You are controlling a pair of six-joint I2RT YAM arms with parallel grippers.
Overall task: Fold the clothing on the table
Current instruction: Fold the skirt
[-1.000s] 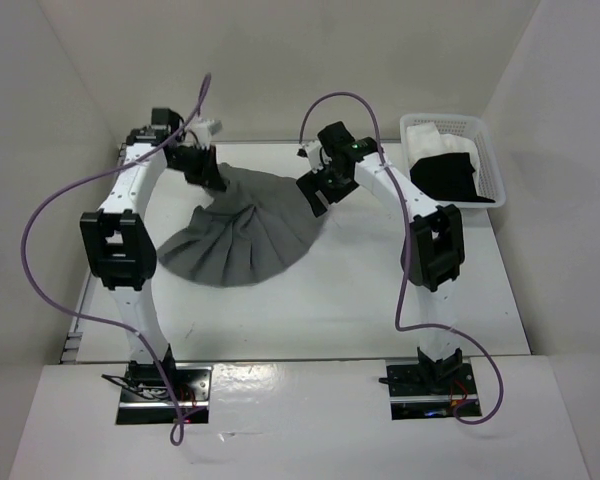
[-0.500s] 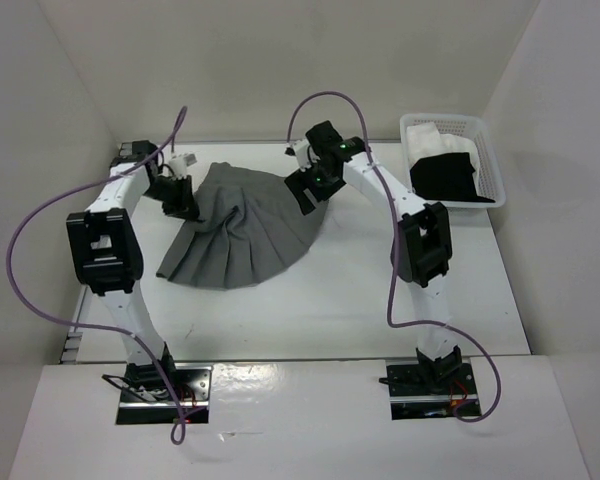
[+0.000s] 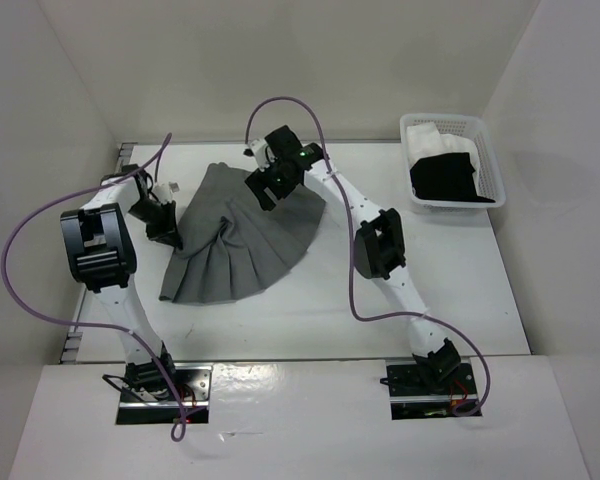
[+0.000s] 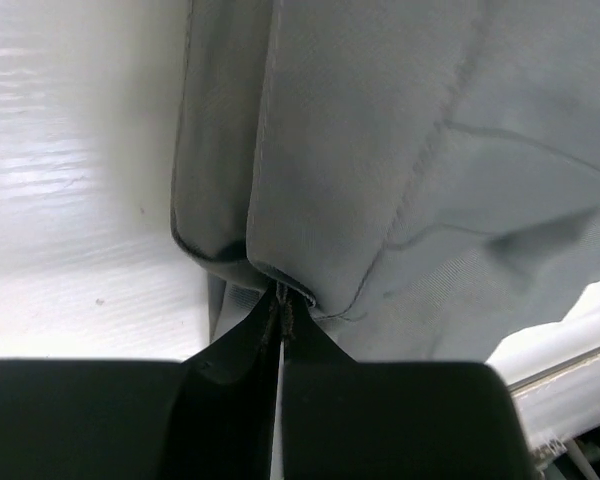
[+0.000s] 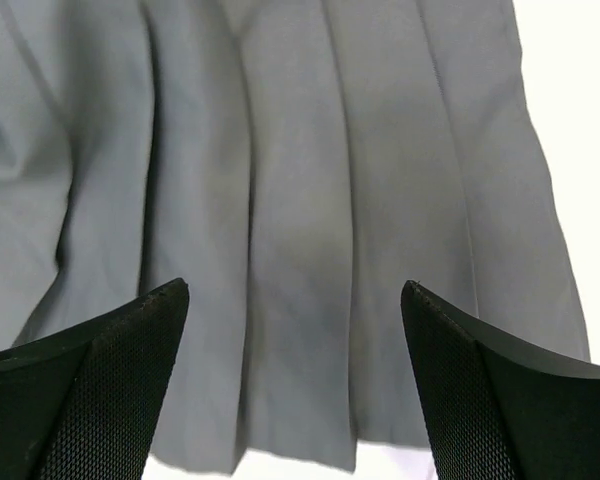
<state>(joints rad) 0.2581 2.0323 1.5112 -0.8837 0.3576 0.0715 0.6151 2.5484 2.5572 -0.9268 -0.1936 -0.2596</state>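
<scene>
The clothing [image 3: 242, 238] is a grey pleated skirt, spread fan-like on the left half of the table [image 3: 400, 300]. My left gripper [image 3: 168, 235] sits at the skirt's left edge, shut on a bunched fold of its fabric [image 4: 280, 298]. The fabric [image 4: 410, 150] rises from the closed jaws and fills most of the left wrist view. My right gripper [image 3: 262, 190] hovers over the skirt's far edge. It is open, with its fingertips [image 5: 175, 295] spread wide above flat pleats [image 5: 300, 180] and nothing between them.
A white plastic basket [image 3: 494, 172] stands at the back right, holding a black garment [image 3: 442, 175] and a white garment [image 3: 425, 138]. A thin metal rail [image 3: 78, 325] runs along the table's left edge. White walls enclose the table on three sides.
Both arms have swung to the left. The left gripper has dragged the skirt's left side leftward and nearer. The open right gripper has travelled left over the skirt's far edge.
</scene>
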